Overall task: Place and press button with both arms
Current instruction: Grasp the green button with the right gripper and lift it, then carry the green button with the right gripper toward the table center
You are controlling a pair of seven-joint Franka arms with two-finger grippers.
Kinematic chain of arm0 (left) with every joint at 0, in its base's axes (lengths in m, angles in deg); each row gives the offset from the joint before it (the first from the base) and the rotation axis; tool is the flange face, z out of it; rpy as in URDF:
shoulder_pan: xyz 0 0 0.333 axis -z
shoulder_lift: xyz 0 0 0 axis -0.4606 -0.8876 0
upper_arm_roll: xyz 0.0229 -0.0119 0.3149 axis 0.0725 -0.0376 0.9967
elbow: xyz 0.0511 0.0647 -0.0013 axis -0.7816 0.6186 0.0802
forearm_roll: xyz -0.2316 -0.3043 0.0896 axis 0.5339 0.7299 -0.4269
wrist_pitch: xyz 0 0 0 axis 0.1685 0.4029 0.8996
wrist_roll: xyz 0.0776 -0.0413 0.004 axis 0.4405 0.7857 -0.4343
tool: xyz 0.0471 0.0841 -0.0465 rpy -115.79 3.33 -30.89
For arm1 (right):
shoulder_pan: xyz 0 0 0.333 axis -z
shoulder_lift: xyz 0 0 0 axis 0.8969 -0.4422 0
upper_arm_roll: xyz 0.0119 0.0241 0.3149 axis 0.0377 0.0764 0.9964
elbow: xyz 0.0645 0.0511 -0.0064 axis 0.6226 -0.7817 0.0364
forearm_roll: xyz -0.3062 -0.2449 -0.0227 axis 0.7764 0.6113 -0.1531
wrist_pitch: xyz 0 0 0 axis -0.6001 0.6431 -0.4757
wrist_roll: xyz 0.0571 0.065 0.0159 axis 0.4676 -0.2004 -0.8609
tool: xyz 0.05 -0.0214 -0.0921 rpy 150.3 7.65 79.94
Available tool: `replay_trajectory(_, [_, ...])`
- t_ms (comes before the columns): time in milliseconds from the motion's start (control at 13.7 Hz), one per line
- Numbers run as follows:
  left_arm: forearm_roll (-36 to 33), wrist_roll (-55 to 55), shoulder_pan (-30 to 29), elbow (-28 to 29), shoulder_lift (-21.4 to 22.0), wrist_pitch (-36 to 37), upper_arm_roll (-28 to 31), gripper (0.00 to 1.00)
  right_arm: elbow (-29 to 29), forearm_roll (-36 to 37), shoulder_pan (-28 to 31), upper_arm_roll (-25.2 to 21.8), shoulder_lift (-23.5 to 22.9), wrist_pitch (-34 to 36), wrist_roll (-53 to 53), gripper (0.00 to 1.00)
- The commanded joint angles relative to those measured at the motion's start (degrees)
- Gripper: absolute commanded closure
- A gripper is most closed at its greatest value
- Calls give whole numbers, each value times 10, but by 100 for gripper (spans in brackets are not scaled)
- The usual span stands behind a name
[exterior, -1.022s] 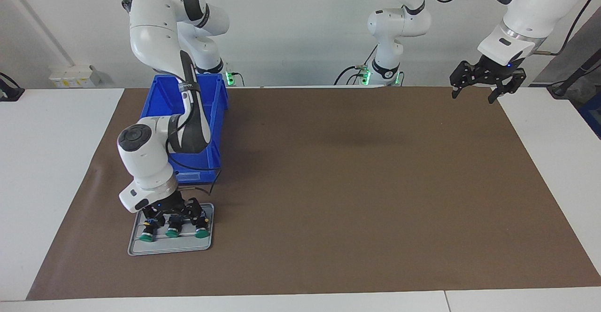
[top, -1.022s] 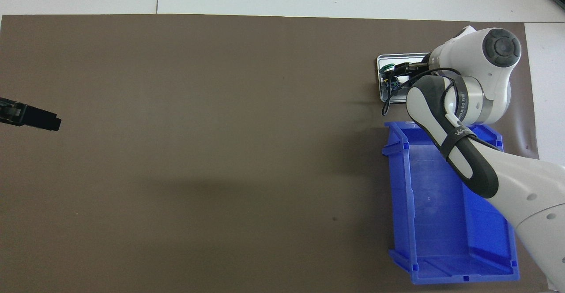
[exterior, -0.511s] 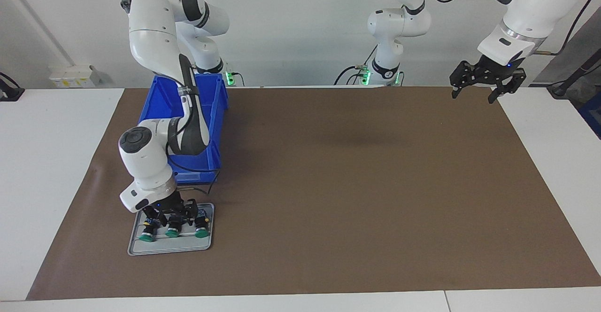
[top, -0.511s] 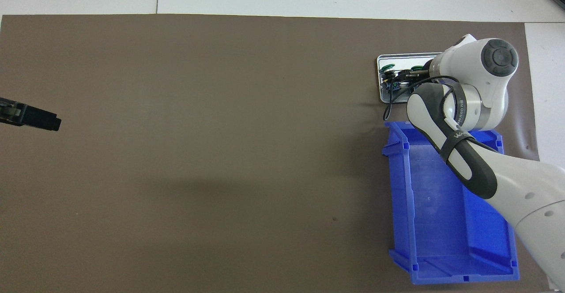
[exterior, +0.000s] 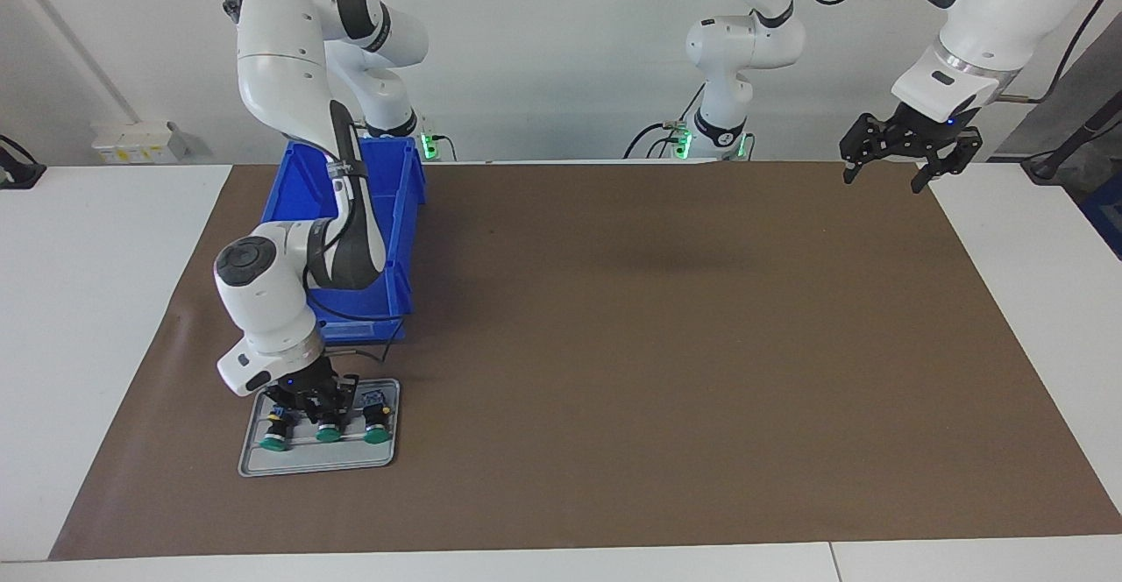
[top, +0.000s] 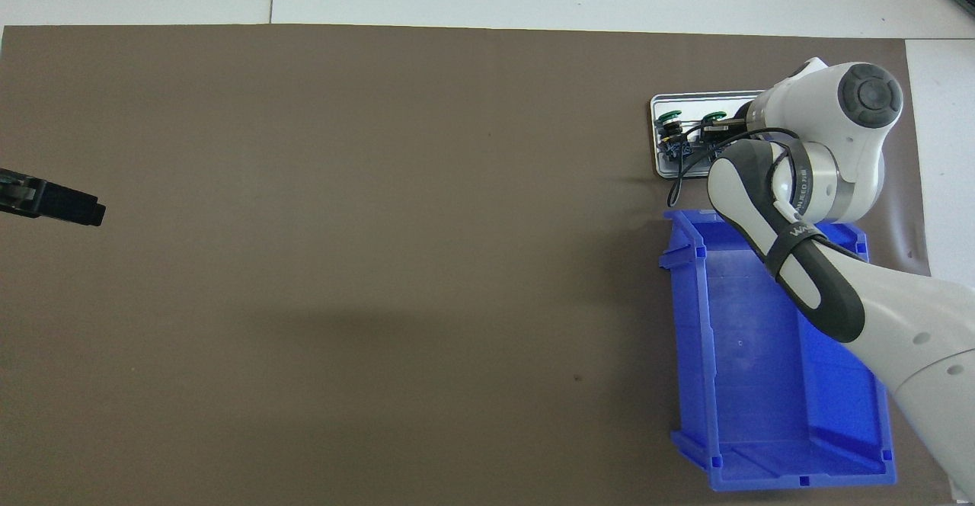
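The right gripper (exterior: 321,410) is clamped shut on the middle button (exterior: 329,429) lying in the grey tray (exterior: 254,462), farther from the robots than the blue bin (exterior: 372,308), while the left gripper (exterior: 887,164) is hung open, well apart from the tray.

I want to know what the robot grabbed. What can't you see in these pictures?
- Right gripper: its fingertips sit low among the buttons on the grey tray; too small in the facing view to tell which button it grips, if any.
- Overhead view: the right arm's wrist covers part of the tray and that gripper.
- Left gripper: the overhead view's edge cuts it off.
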Motion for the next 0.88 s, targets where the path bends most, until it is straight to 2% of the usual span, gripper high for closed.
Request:
replay_trajectory(0, [-8,3,-5,14,14,2,-3,0,68,-3,-4,2,7,79,99,100])
replay_trajectory(146, [-8,3,-5,15,15,2,-3,0,94,-2,-16,0,15,100,202,100])
replay_trajectory(438, [-8,3,-5,14,14,2,-3,0,105,7,-69,-4,50,154,462,100])
replay_trajectory(584, [-8,3,-5,14,14,2,-3,0,104,34,-107,-4,59,164,614,100])
replay_trajectory(803, [-8,3,-5,15,14,2,-3,0,98,60,-190,-3,61,160,900,100])
